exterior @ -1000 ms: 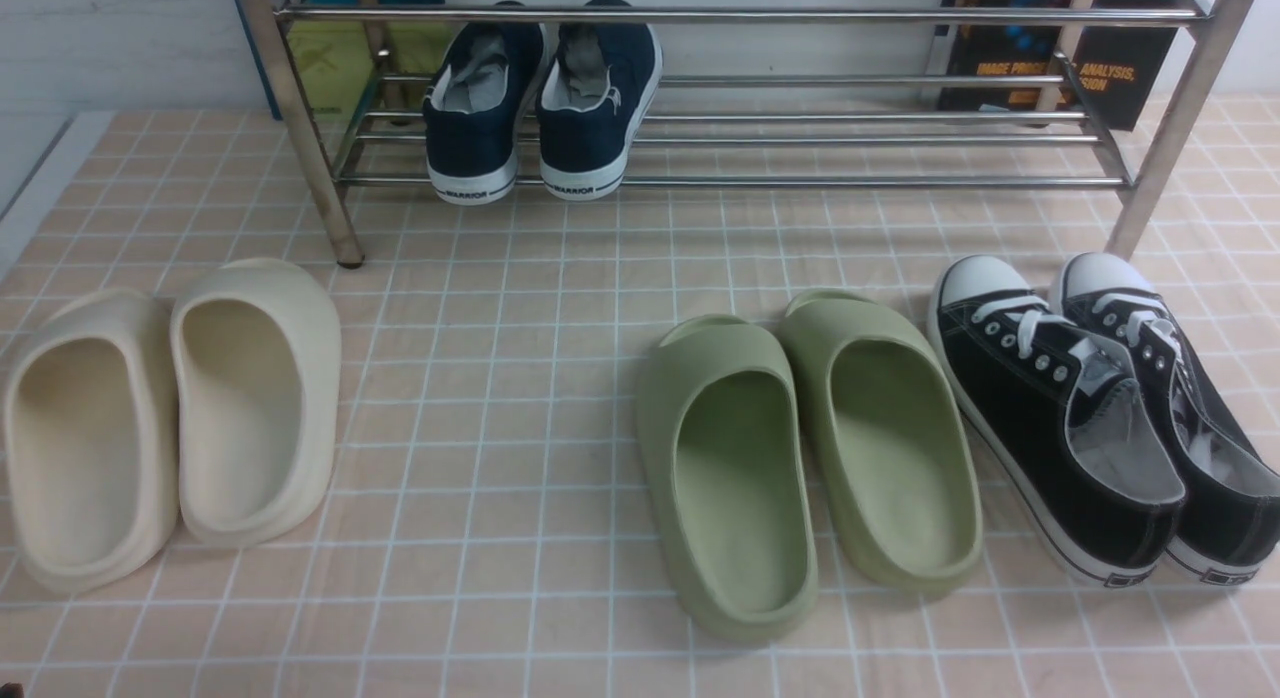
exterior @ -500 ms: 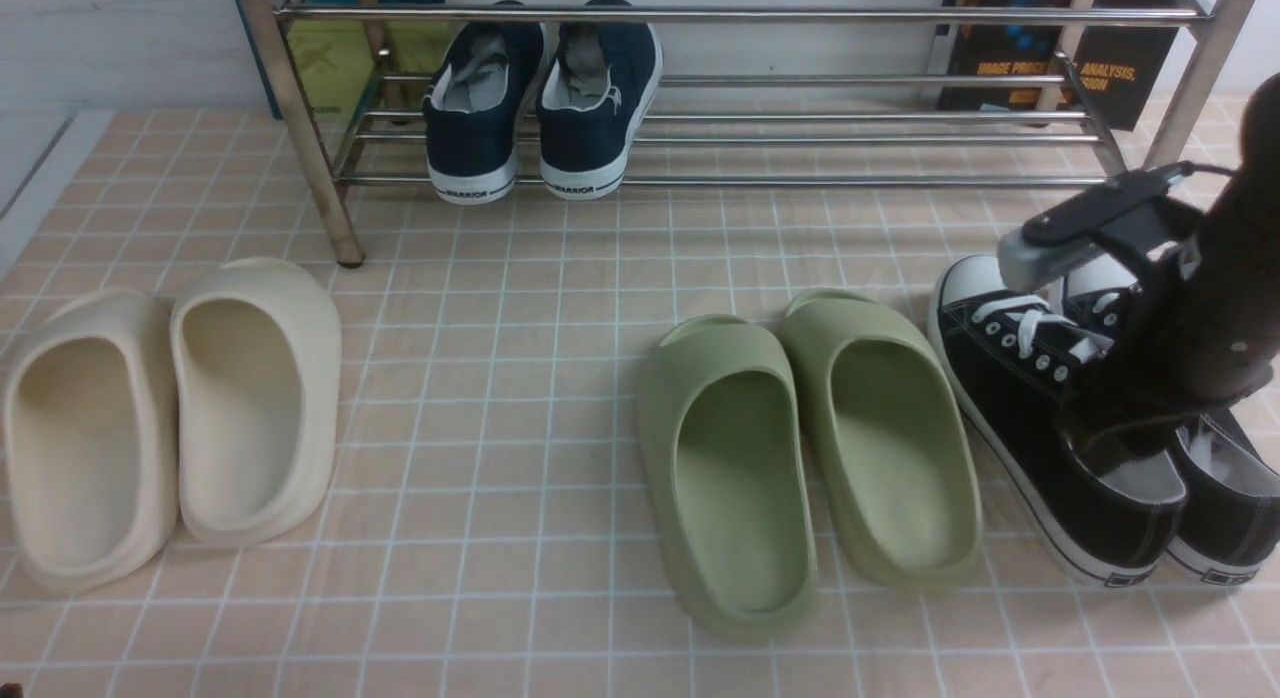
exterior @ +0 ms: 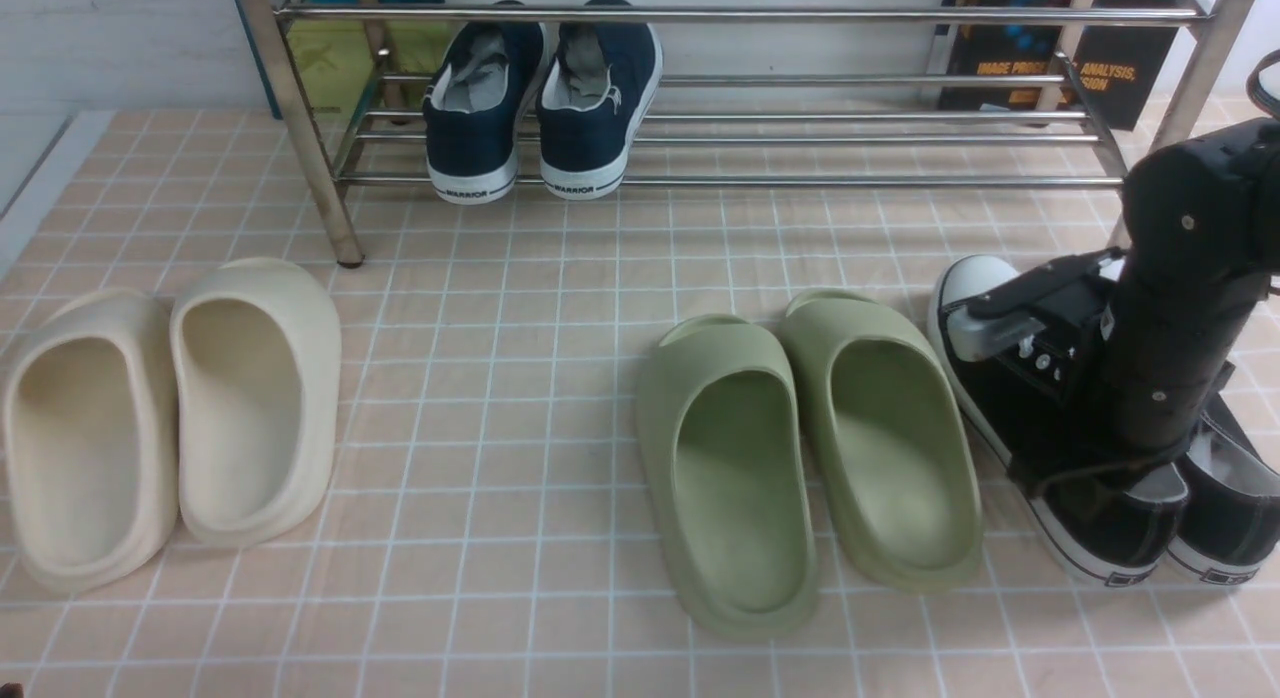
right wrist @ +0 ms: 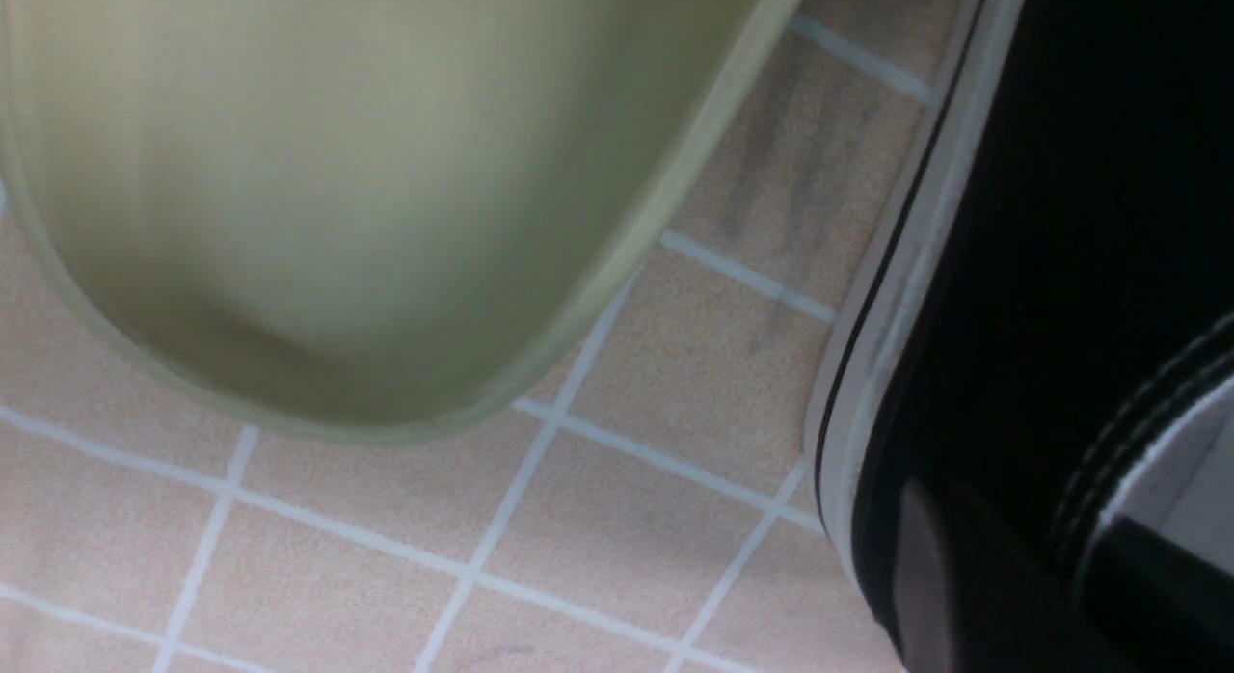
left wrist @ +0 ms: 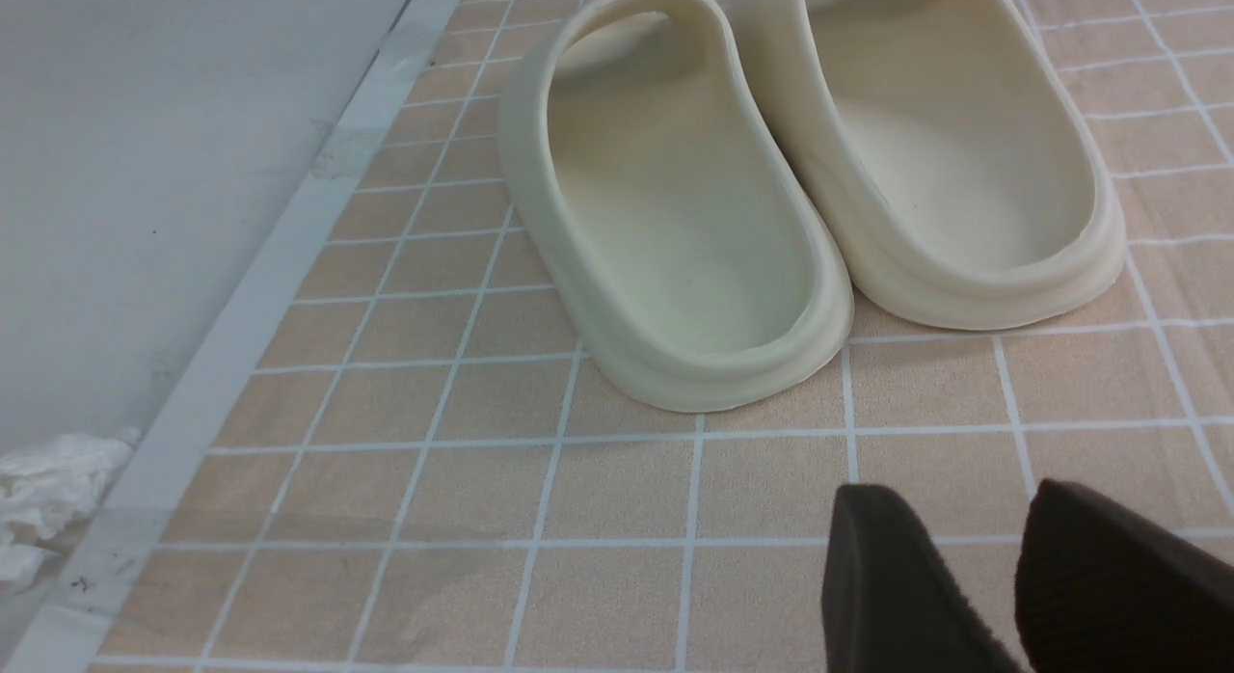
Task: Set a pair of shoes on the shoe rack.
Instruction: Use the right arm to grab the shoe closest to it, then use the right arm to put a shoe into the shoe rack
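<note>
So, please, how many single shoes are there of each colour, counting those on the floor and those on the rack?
Cream slides: 2
Green slides: 2
Navy sneakers: 2
Black sneakers: 2
Total: 8

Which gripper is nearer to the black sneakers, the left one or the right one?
Right. The right gripper is at the black sneakers, fingers astride one heel collar; the left gripper hangs far off by the cream slides.
</note>
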Available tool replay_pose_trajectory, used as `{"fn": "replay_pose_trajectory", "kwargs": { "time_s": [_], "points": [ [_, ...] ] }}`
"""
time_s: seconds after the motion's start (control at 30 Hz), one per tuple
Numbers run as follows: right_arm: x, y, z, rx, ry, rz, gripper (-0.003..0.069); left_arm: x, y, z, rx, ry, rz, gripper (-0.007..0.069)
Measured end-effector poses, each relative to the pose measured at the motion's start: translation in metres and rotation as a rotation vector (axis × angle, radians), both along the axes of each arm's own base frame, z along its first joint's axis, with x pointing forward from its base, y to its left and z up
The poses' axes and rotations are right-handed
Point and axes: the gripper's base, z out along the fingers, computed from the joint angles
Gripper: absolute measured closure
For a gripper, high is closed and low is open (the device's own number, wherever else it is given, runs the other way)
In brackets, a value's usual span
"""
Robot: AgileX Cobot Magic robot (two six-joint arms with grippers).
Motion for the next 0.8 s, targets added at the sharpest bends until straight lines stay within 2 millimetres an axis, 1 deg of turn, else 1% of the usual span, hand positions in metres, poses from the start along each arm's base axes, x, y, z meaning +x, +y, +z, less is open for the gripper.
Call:
{"fn": "replay_pose_trajectory", "kwargs": {
  "time_s": [0.07,0.17,0.23,0.33,0.37,0.43,0.53,0.57,0.6,0.67,0.73,0.8],
  "points": [
    [0.000,0.000,0.000,0.001,-0.002,0.000,0.0659,0.000,0.000,0.000,0.000,0.000,0.000,0.0385],
    [0.002,0.001,0.005,0.003,-0.002,-0.002,0.0662,0.000,0.000,0.000,0.000,0.000,0.000,0.0385],
    [0.002,0.001,0.012,0.009,-0.011,-0.004,0.0662,0.000,0.000,0.000,0.000,0.000,0.000,0.0385],
    [0.003,0.003,0.046,0.049,-0.064,-0.010,0.0662,0.000,0.000,0.000,0.000,0.000,0.000,0.0385],
    [0.003,0.004,0.049,0.053,-0.070,-0.009,0.0662,0.000,0.000,0.000,0.000,0.000,0.000,0.0385],
    [0.004,0.006,0.074,0.081,-0.112,-0.006,0.0662,0.000,0.000,0.000,0.000,0.000,0.000,0.0385],
    [0.012,0.008,0.095,0.101,-0.183,-0.001,0.0662,0.000,0.000,0.000,0.000,0.000,0.000,0.0385],
    [0.013,0.008,0.097,0.102,-0.187,-0.001,0.0662,0.000,0.000,0.000,0.000,0.000,0.000,0.0385],
    [0.017,0.009,0.104,0.110,-0.215,0.000,0.0662,0.000,0.000,0.000,0.000,0.000,0.000,0.0385],
    [0.024,0.011,0.112,0.118,-0.244,0.003,0.0662,0.000,0.000,0.000,0.000,0.000,0.000,0.0385],
    [0.028,0.012,0.115,0.122,-0.258,0.004,0.0662,0.000,0.000,0.000,0.000,0.000,0.000,0.0385],
    [0.037,0.015,0.115,0.124,-0.265,0.004,0.0662,0.000,0.000,0.000,0.000,0.000,0.000,0.0385]
  ]
}}
